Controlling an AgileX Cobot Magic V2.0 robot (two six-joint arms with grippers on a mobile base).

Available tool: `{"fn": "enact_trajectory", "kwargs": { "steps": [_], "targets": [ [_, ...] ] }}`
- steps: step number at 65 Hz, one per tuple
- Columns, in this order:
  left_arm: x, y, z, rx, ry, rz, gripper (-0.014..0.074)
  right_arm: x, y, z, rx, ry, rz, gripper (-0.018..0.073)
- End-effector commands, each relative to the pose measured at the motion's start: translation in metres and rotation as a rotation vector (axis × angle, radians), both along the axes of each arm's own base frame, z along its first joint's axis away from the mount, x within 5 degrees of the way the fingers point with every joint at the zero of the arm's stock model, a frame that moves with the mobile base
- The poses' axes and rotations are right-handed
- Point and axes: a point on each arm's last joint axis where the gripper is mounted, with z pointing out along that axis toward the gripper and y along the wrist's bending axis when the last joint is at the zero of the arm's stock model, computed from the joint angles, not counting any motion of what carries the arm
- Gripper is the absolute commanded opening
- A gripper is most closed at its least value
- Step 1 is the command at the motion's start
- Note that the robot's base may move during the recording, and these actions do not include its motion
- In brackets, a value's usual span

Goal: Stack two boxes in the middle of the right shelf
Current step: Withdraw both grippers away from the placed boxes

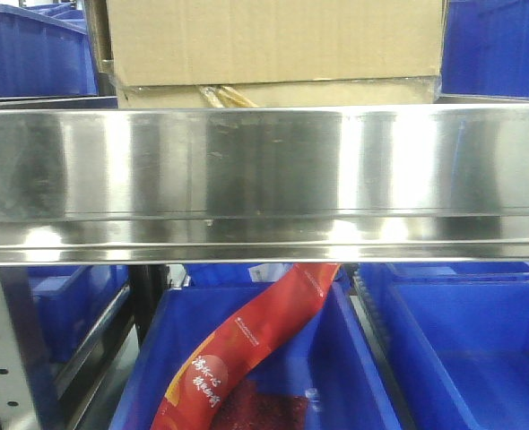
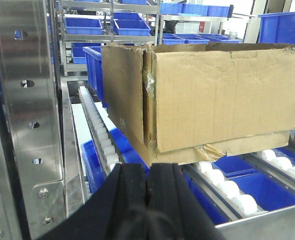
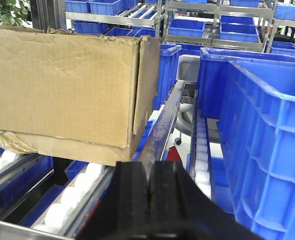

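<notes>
Creased brown corrugated box [image 2: 212,95] with peeling tape on white rollers [image 2: 227,187], behind glossy steel shelf lip [image 1: 264,179]; left gripper [image 2: 147,192] and right gripper [image 3: 148,192] closed, empty, just before box

**Two black grippers, seen from the wrists**

Left gripper [image 2: 147,192] and right gripper [image 3: 151,192] look alike: two thick matte black fingers, flat-faced with rounded tops, widening into a dark base. No cables, screws or markings are visible

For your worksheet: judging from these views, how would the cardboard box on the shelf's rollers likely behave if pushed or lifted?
The cardboard box sits on white rollers, so a push would probably send it gliding along the lane. Its creased walls and peeling tape suggest soft sides that may buckle if squeezed. It looks open-topped, so possibly light, though its contents are hidden.
</notes>
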Motion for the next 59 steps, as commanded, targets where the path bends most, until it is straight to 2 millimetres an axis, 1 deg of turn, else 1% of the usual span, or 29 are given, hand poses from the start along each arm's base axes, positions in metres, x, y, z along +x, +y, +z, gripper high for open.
{"fn": "enact_trajectory", "kwargs": {
  "steps": [1,9,25,30,37,40,43,59],
  "targets": [
    [-0.004,0.004,-0.003,-0.005,-0.027,0.031,-0.0111,-0.001,-0.001,0.002,-0.009,-0.032,-0.008,-0.0155],
    [-0.014,0.013,-0.023,-0.012,-0.043,0.121,-0.0111,-0.001,-0.001,0.002,-0.009,-0.032,-0.008,-0.0155],
    [-0.031,0.024,-0.087,-0.013,-0.083,0.273,-0.0111,-0.001,-0.001,0.002,-0.009,-0.032,-0.008,-0.0155],
    [-0.030,0.025,-0.108,-0.013,-0.058,0.302,-0.0111,-0.001,-0.001,0.002,-0.009,-0.032,-0.008,-0.0155],
    [-0.025,0.026,-0.127,-0.017,-0.079,0.316,-0.0111,-0.001,-0.001,0.002,-0.009,-0.032,-0.008,-0.0155],
    [-0.025,0.025,-0.122,-0.030,-0.138,0.310,-0.0111,-0.001,-0.001,0.002,-0.008,-0.035,-0.009,-0.0155],
    [-0.025,0.025,-0.126,-0.030,-0.090,0.312,-0.0111,-0.001,-0.001,0.002,-0.008,-0.035,-0.009,-0.0155],
    [-0.025,0.025,-0.125,-0.037,-0.108,0.310,-0.0111,-0.001,-0.001,0.002,-0.009,-0.033,-0.008,-0.0155]
  ]
}}
